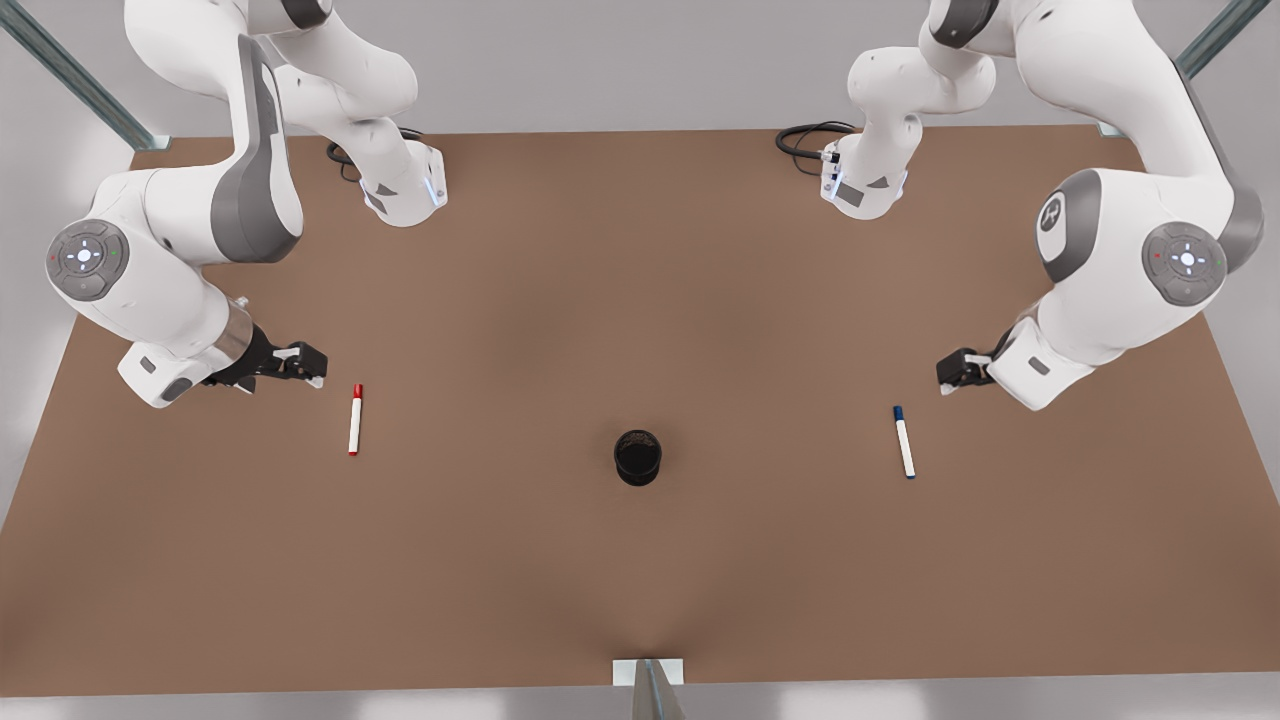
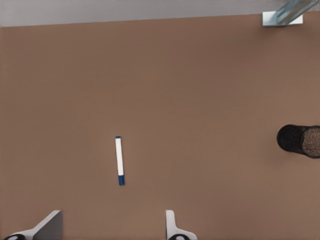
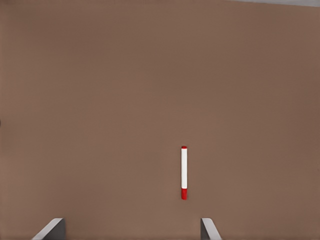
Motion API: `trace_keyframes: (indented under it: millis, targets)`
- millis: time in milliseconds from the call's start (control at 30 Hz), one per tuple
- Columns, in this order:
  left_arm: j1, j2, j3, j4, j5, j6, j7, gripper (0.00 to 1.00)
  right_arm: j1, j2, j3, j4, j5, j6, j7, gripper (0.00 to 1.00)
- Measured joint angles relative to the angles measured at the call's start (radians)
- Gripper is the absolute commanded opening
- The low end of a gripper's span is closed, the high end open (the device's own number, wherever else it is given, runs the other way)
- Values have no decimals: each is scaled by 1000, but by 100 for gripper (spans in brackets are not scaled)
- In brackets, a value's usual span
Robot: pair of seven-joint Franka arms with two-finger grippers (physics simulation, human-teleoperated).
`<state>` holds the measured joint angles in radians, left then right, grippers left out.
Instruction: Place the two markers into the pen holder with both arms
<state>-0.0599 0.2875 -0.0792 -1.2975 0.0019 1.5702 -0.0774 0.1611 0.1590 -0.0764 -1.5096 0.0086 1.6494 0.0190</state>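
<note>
while both markers lie flat, the red marker (image 1: 355, 419) left of centre and the blue marker (image 1: 904, 441) right of centre flank the cup (image 1: 637, 457). right gripper (image 1: 297, 364) and left gripper (image 1: 957, 371) hover released nearby. risk: thin barrels rolling under off-centre pinches.

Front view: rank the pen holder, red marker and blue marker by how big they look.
1. Pen holder, widest and bulkiest.
2. Red marker and blue marker: alike in length and thinness, no ranking between them.
</note>
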Motion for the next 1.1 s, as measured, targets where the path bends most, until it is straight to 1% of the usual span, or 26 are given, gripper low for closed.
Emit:
trace_keyframes:
  millis: [67, 133, 300, 400, 500, 567, 667, 867, 1100]
  targets:
    - [1, 7, 1, 0, 1, 5, -3, 100, 0, 0, 0, 0, 0, 1, 1, 100]
    - [14, 47, 2, 0, 2, 18, -6, 100, 1, 0, 0, 0, 0, 1, 2, 100]
    - [137, 229, 11, -23, -5, 146, -3, 100, 1, 1, 0, 1, 0, 3, 3, 100]
    - [169, 295, 11, -75, -8, 253, 20, 100, -1, 34, 0, 0, -2, 27, 5, 100]
    - [150, 308, 8, -230, -11, 396, 36, 100, 1, 93, 1, -2, -7, 64, 6, 100]
    - [132, 306, 7, -304, -12, 481, 41, 100, 1, 107, 2, -65, -7, 110, 8, 100]
    - [106, 317, 8, -363, -12, 577, 35, 100, 4, 60, 8, -197, -11, 185, 12, 100]
    - [89, 323, 9, -452, -12, 690, -19, 100, 6, 23, 12, -321, -28, 287, 33, 100]
    - [104, 347, 11, -474, -7, 749, -58, 100, -51, 66, 10, -501, -27, 479, 49, 100]
